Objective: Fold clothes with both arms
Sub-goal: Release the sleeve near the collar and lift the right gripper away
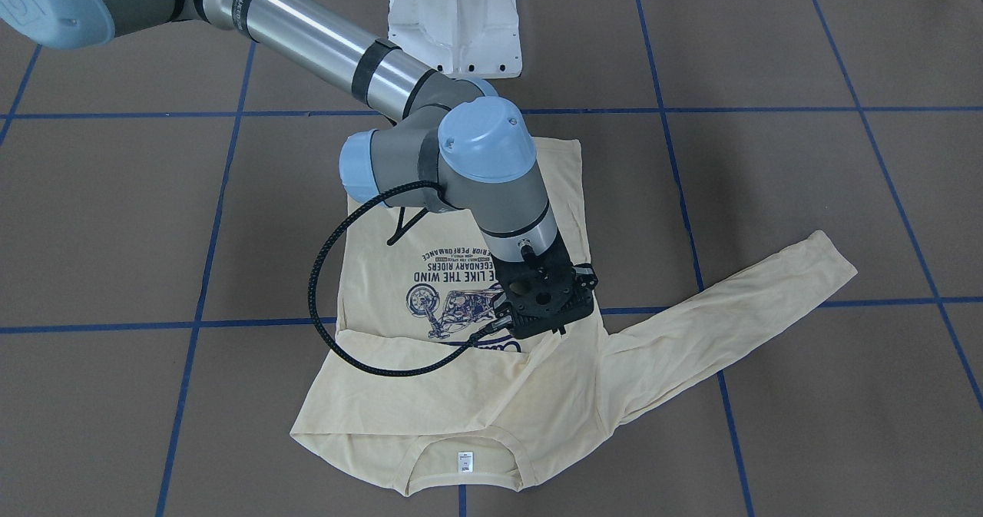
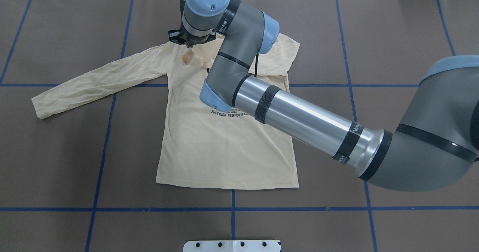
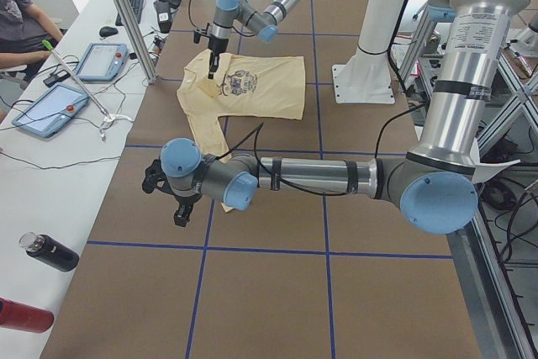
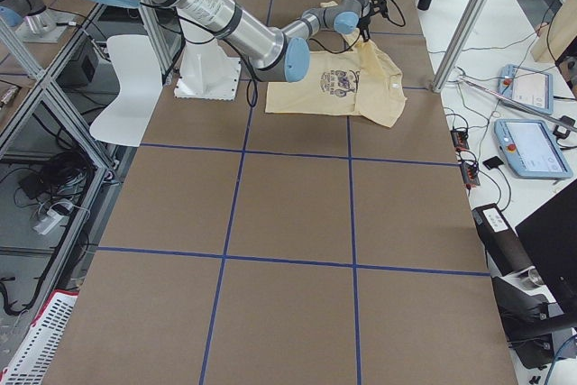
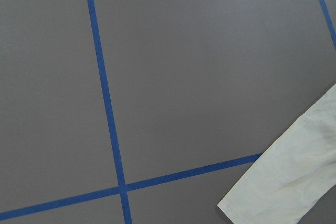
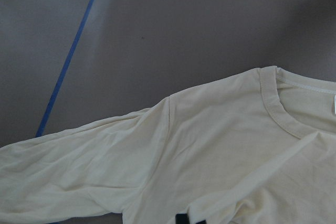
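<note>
Roughly lengthwise across table [image 2: 374, 38], T-shirt [image 2: 224, 151] collar farthest, right hand [image 2: 189, 46] pinching it, left hand [image 3: 178, 214] empty.

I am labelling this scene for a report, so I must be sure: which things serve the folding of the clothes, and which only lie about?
For the job: shirt; right tool, by the collar; left tool, over bare table near the cuff.
Lying about: black bottle; red bottle; two tablets.
</note>
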Robot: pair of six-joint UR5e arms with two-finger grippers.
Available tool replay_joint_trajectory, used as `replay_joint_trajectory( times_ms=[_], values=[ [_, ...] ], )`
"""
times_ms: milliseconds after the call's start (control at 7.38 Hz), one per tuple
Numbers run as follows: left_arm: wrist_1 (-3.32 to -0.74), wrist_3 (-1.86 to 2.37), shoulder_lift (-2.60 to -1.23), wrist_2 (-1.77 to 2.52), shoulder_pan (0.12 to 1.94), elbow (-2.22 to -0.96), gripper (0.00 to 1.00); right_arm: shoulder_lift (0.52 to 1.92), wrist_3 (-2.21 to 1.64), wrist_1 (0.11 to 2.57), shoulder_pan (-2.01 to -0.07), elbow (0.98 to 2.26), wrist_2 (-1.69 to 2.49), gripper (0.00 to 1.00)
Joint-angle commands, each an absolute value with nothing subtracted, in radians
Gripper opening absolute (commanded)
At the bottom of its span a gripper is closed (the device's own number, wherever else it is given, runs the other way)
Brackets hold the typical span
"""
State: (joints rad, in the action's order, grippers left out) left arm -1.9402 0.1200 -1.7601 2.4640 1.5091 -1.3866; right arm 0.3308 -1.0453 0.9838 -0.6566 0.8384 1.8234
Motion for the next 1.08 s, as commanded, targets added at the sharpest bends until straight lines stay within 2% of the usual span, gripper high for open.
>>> replay_joint_trajectory(
  times_ms=[0, 542, 949],
  values=[
    [-1.944, 0.121, -1.766, 2.464, 1.508, -1.379, 1.00, 0.301, -1.156, 0.983, -0.646, 0.828, 1.789, 0.99],
    [-1.974, 0.192, -1.769, 2.465, 1.509, -1.384, 1.00, 0.314, -1.258, 0.985, -0.644, 0.845, 1.786, 0.99],
    [-2.173, 0.489, -1.770, 2.442, 1.403, -1.385, 0.99, 0.492, -1.263, 1.023, -0.660, 1.022, 1.799, 1.00]
  ],
)
